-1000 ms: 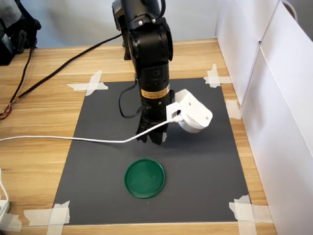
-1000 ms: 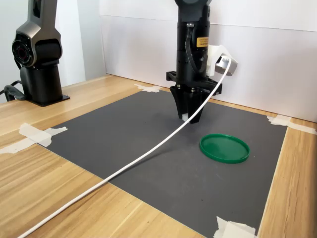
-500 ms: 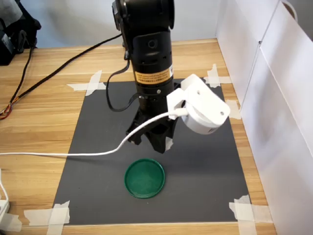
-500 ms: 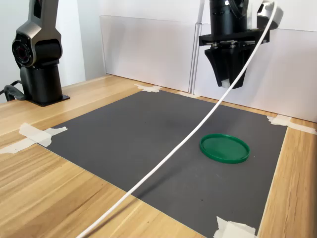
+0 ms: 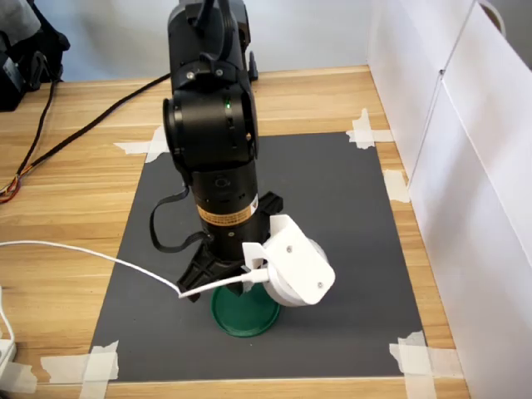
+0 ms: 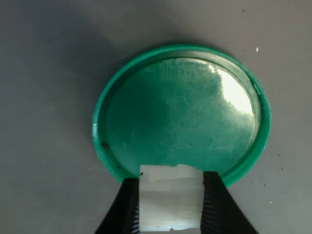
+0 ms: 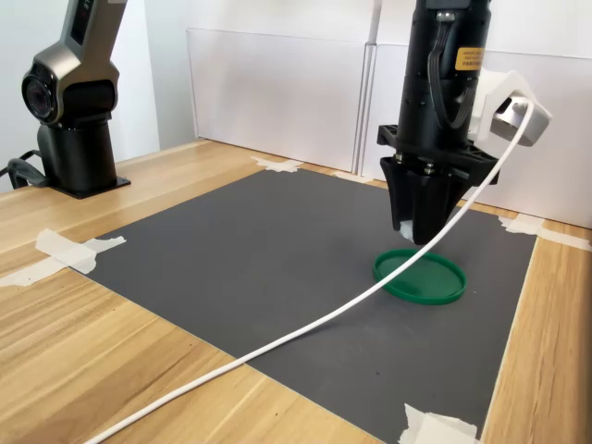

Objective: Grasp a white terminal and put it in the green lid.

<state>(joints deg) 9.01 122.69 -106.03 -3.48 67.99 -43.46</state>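
Above the green lid (image 6: pixel 180 114), hovering with gripper (image 6: pixel 169 207) clamping the white terminal (image 6: pixel 169 204) between both jaws; carrying step nearly finishing, next probably calling for lowering and releasing inside the rim.

The first exterior view looks steeply down from in front onto the mat (image 5: pixel 332 208), with the arm (image 5: pixel 212 141) facing it. The second exterior view sits raised above the table to one side, looking down across the mat (image 7: pixel 250 250). The wrist view points straight down, close over the lid (image 6: pixel 180 114). All three share the lid and the mat.
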